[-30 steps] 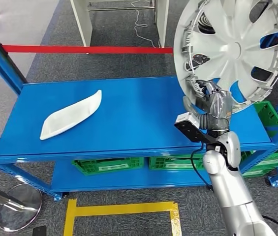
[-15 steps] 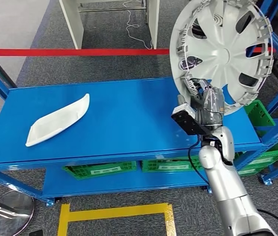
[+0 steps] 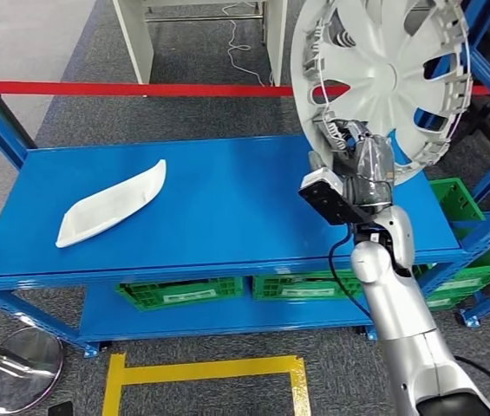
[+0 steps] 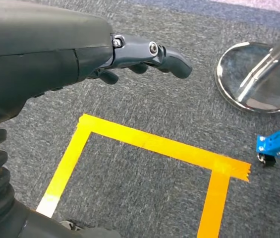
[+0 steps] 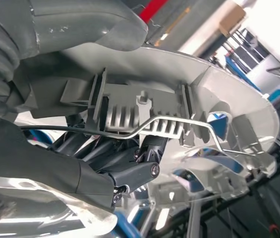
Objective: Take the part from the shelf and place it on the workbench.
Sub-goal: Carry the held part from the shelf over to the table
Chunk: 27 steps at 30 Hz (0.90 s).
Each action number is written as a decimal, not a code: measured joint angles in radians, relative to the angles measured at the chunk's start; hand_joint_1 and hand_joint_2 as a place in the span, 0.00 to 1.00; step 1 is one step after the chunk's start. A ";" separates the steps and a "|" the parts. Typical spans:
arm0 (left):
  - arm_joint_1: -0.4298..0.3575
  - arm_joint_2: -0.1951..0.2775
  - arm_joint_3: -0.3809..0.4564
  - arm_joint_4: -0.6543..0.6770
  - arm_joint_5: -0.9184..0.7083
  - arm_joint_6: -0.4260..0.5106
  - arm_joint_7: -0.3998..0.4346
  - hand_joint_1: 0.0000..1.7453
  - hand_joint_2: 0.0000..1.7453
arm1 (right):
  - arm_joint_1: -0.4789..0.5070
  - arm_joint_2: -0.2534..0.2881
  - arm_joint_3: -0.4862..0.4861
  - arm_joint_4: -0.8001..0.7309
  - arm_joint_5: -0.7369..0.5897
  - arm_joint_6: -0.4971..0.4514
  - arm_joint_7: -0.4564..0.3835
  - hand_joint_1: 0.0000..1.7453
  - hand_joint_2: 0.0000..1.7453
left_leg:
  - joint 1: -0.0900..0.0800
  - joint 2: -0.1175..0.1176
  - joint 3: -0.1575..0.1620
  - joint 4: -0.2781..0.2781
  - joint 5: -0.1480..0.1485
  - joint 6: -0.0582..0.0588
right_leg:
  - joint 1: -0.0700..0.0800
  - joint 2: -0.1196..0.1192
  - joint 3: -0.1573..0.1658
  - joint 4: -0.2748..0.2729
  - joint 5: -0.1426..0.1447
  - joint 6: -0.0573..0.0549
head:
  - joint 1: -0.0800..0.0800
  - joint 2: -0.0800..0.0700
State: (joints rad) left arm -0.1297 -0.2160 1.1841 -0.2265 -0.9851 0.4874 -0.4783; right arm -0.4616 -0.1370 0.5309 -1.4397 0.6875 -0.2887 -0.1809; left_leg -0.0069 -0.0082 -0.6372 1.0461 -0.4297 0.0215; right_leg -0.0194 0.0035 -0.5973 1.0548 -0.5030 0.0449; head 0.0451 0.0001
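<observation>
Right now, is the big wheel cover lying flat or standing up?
Standing up, tilted: the right hand holds the wheel cover by its rim above the blue workbench.

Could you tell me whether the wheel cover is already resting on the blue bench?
No, the right hand holds the wheel cover upright in the air above the bench, with only the white part lying there.

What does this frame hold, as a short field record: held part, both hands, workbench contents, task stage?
held part: silver wheel cover, raised on edge above the workbench's right end
right hand: grips the wheel cover's lower rim
left hand: holds nothing, fingers extended over the floor
workbench: blue top; white curved trim piece lying at its left
task stage: part not yet set down
</observation>
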 joint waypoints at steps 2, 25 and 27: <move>0.001 0.000 0.000 0.000 0.000 0.001 0.001 0.00 1.00 | -0.004 0.000 0.003 0.000 0.001 0.001 -0.002 1.00 1.00 | 0.001 0.000 -0.005 0.000 0.007 -0.012 | 0.001 -0.001 -0.004 -0.002 0.013 -0.020 | 0.000 0.000; -0.008 -0.001 0.000 0.000 -0.012 0.019 0.010 0.00 1.00 | -0.026 -0.006 0.044 0.007 -0.009 0.030 -0.032 1.00 1.00 | -0.001 0.011 0.020 -0.047 0.009 0.021 | -0.001 -0.006 -0.149 0.251 -0.053 0.006 | -0.009 0.000; -0.007 -0.001 0.000 0.000 -0.012 0.021 0.010 0.00 1.00 | -0.025 -0.006 0.046 0.007 -0.013 0.027 -0.034 1.00 1.00 | 0.000 0.011 -0.008 -0.041 0.030 0.016 | -0.002 -0.007 -0.063 0.177 -0.009 0.006 | -0.009 0.000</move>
State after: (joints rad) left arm -0.1371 -0.2171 1.1841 -0.2262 -0.9970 0.5080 -0.4685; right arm -0.4869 -0.1430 0.5774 -1.4325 0.6741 -0.2613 -0.2146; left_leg -0.0073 0.0029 -0.6448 1.0047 -0.4001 0.0372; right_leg -0.0209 -0.0031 -0.6603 1.2322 -0.5122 0.0509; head 0.0362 0.0000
